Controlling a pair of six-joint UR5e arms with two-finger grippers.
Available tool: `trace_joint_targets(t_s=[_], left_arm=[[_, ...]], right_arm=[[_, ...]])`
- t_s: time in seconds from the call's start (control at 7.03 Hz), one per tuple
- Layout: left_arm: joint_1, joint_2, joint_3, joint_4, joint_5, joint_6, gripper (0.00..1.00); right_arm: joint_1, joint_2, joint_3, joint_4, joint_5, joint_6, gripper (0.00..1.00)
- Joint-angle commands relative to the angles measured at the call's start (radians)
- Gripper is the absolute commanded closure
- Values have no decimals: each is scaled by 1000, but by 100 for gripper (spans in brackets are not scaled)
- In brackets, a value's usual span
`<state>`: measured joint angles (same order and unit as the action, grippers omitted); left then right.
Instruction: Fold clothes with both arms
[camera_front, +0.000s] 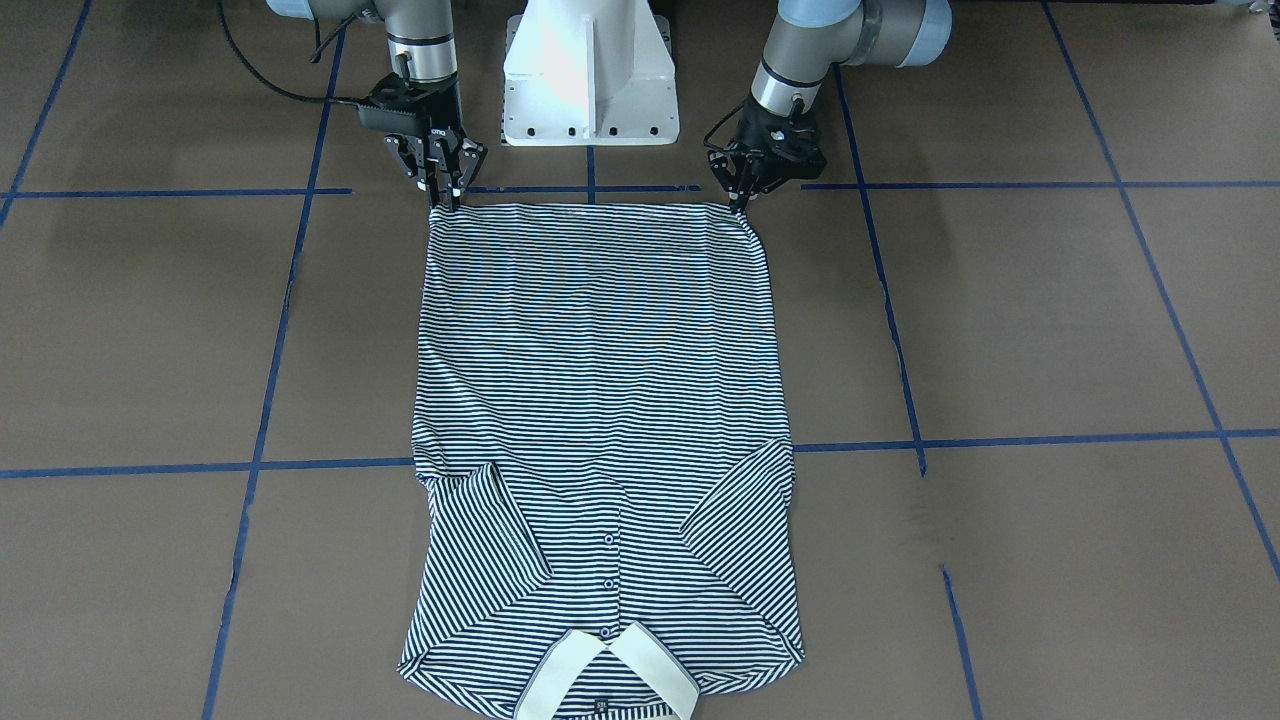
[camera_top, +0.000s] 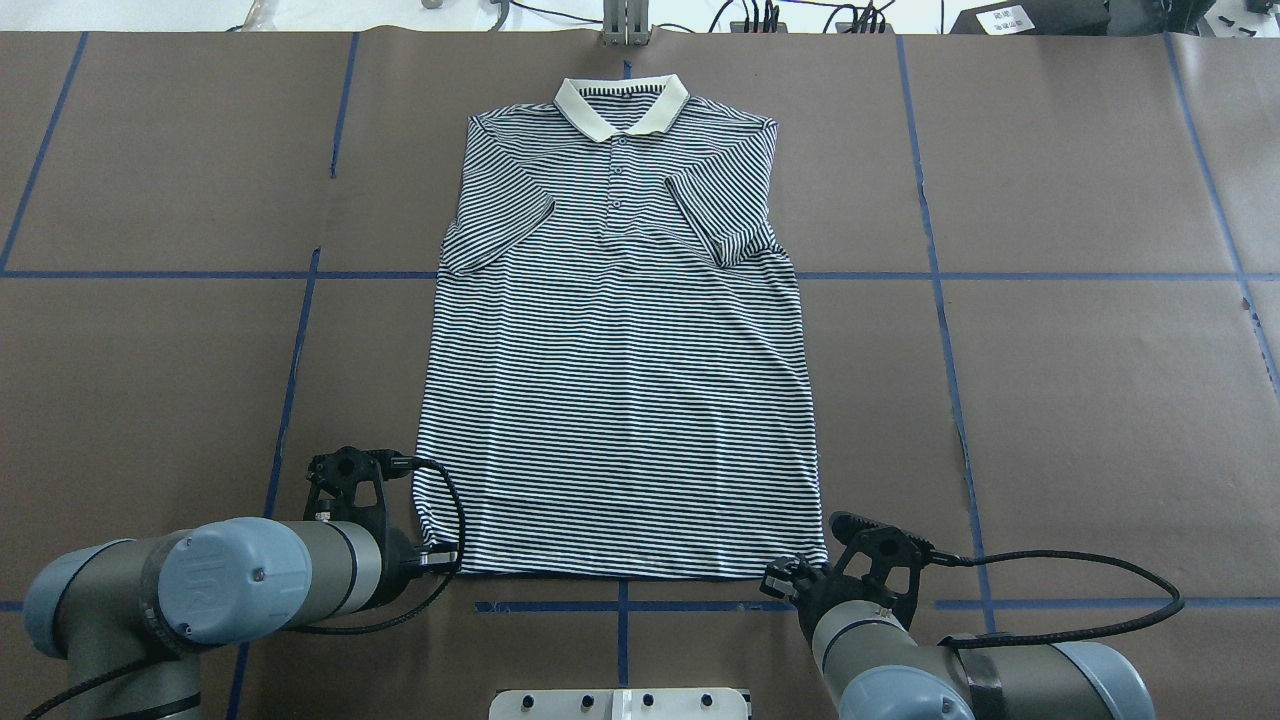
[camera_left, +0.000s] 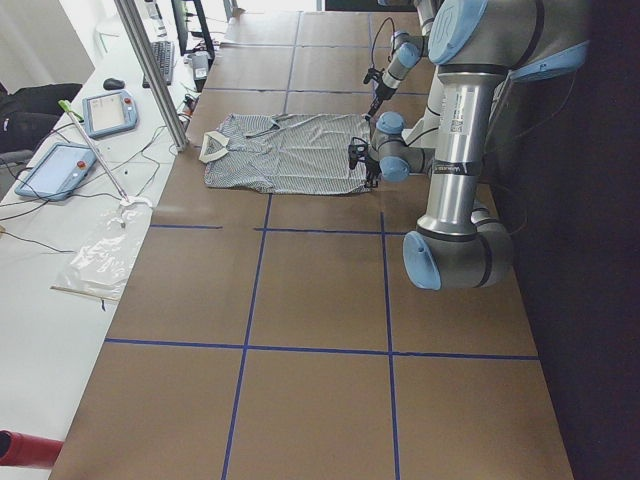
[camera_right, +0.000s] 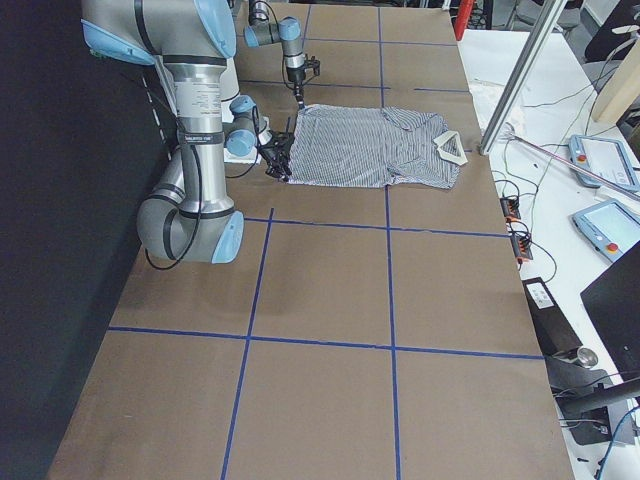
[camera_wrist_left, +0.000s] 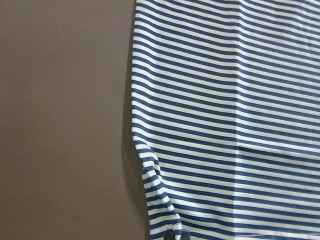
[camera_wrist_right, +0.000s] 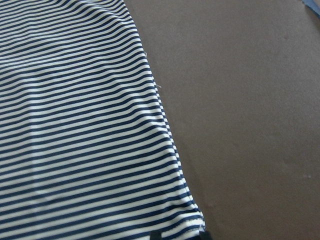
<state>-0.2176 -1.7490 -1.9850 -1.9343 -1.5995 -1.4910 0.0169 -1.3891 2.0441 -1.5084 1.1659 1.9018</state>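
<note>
Nearest, the black two-finger left gripper (camera_front: 738, 203) at 7 o'clock pinches narrow on one hem corner and the right gripper (camera_front: 446, 198) at 5 o'clock, still partly open, is closing on the other, probably the best hold on the light, limp navy-and-white striped polo shirt (camera_top: 620, 350) lying flat on the brown table (camera_top: 1050, 400), cream collar (camera_top: 622, 105) at 12 o'clock.

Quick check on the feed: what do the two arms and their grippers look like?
Both the left arm and right arm are silver-grey tubes with light-blue joint caps; the left's cap bears a UR logo. Black cables loop from each wrist. The left gripper and right gripper are black, two-fingered.
</note>
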Motion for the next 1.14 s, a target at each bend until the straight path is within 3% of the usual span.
trace_joint_targets(t_s=[0.0,0.28,0.57,0.71,1.0], left_arm=[[1,-1,0,0,1,0,100],[0,-1,-2,0,1,0,100],[-6,0,-87,30,-16,12,100],[-11,-4,-194,160,-72,14,100],[-19,-111,-477,530,-143,14,100]], right_arm=[[27,-1,4,-1,0,-6,100],[50,4,19,-31,5,-10,100],[52,8,196,-221,14,-13,100],[55,42,297,-334,30,-12,100],[54,231,495,-706,124,-7,100]])
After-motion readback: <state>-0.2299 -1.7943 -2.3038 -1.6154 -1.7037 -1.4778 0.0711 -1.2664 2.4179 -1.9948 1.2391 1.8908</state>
